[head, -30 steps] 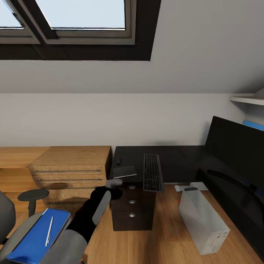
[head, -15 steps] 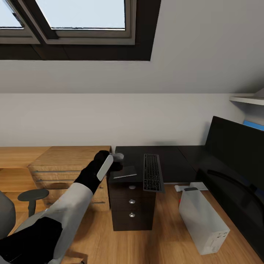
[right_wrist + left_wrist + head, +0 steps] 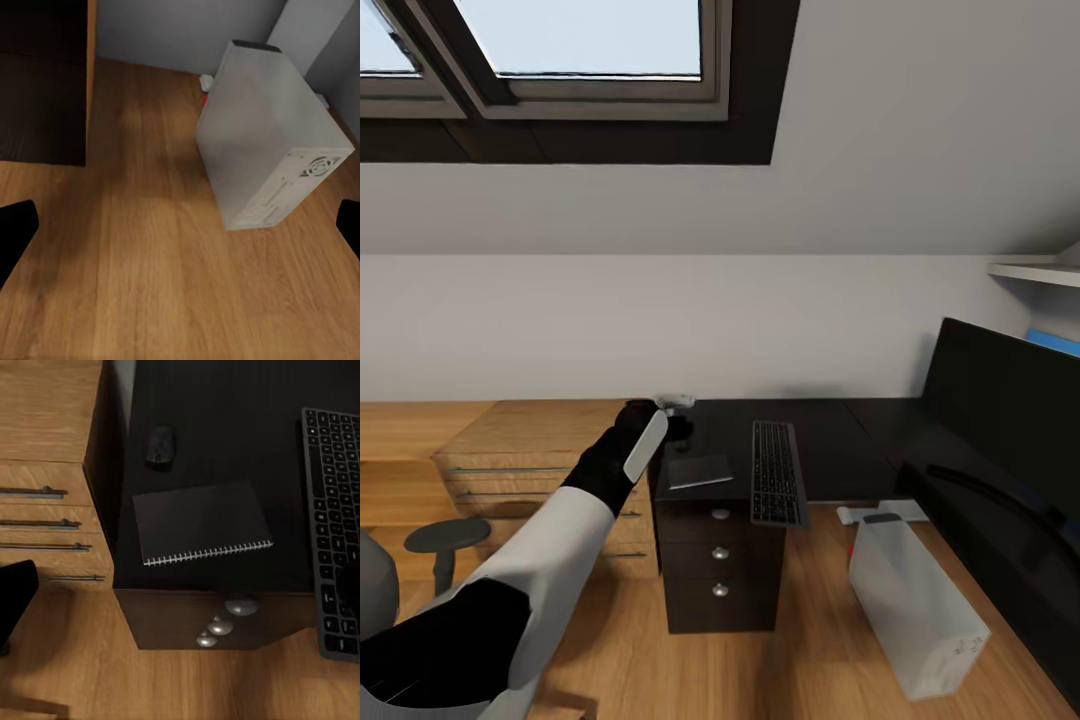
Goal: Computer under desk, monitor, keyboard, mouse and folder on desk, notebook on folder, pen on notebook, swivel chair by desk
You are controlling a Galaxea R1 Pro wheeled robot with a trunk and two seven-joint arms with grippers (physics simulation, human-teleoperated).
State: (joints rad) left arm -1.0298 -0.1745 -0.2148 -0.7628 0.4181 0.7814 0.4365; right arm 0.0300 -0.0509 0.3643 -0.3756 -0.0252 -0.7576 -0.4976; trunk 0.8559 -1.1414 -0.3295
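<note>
The left gripper (image 3: 678, 403) hovers over the desk's (image 3: 830, 440) far left corner, whether its jaws are apart cannot be told; below it lies the notebook (image 3: 201, 523), the mouse (image 3: 160, 444) at its 11 o'clock, the keyboard (image 3: 336, 525) at its 3 o'clock; the right gripper's (image 3: 180, 229) jaws stand wide apart above the floor, the computer (image 3: 262, 146) at 1 o'clock.

Soft, even daylight enters through the dark-framed skylight (image 3: 590, 45), leaving the sloped pale-grey walls (image 3: 920, 140) evenly lit. The glossy black desk (image 3: 830, 440) stays dim, with little glare. Faint, blurred shadows lie on the light wood floor (image 3: 150, 247) beside the light-grey computer tower (image 3: 262, 142). Wrist views look softer, slightly blurred.
</note>
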